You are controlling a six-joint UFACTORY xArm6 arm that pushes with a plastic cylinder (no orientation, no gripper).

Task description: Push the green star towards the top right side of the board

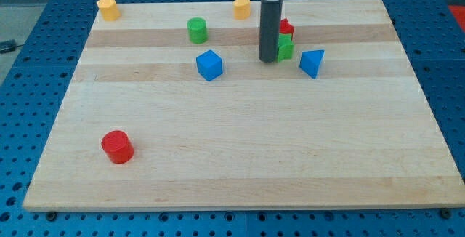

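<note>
The green star lies in the upper middle of the wooden board, partly hidden behind my rod. My tip rests on the board touching the star's left side. A red block sits right above the star, also partly hidden by the rod. A blue triangular block lies just to the star's right.
A blue cube lies left of my tip. A green cylinder is up and to the left. Two yellow blocks sit at the top edge, one at the left and one at the centre. A red cylinder is at lower left.
</note>
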